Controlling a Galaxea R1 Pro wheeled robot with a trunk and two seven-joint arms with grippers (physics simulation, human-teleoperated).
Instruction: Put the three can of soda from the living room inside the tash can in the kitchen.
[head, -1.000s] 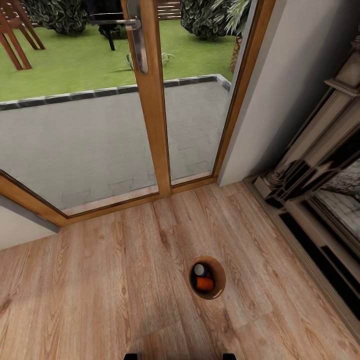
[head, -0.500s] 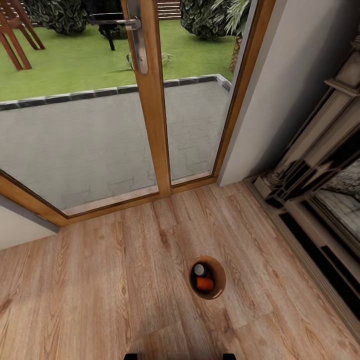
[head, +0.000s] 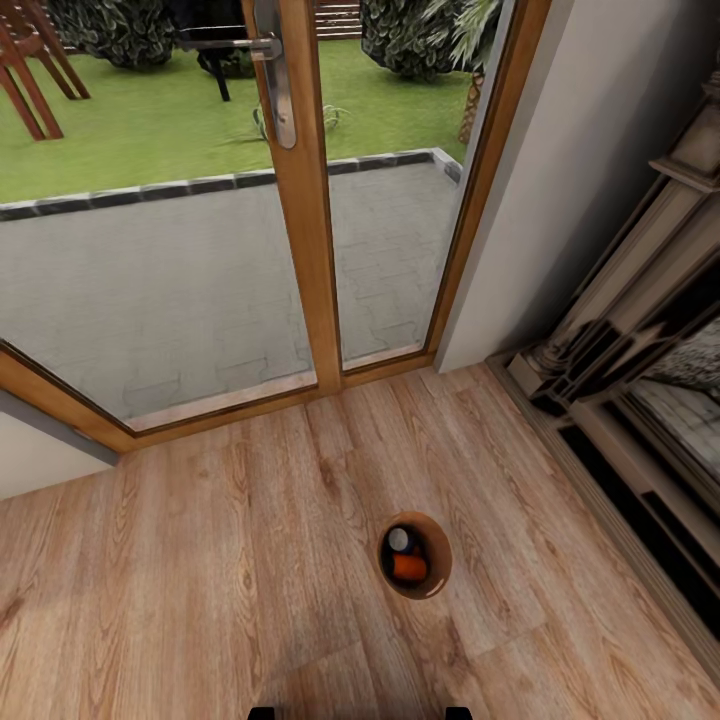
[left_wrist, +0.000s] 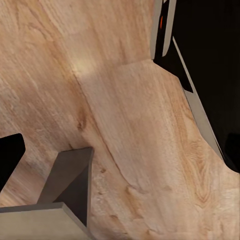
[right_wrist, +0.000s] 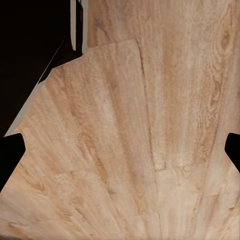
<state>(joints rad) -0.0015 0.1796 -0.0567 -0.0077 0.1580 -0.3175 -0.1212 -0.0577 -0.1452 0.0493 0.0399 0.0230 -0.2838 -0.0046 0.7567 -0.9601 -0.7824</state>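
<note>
Likely a home: wood floor, glazed patio door

Bright, even daylight comes through the glass door; the wood floor is softly lit, with a faint shadow at the near edge. Renders slightly soft, wrist views darker-cornered.

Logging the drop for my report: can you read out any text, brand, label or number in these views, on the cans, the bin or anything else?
No readable text anywhere.
Orange can in the bin: no label legible, too small.
Dark can with a silver top beside it in the bin: nothing legible.
Door handle and fireplace surround: no markings.
Wood floor in both wrist views: grain only, no signs.
</note>
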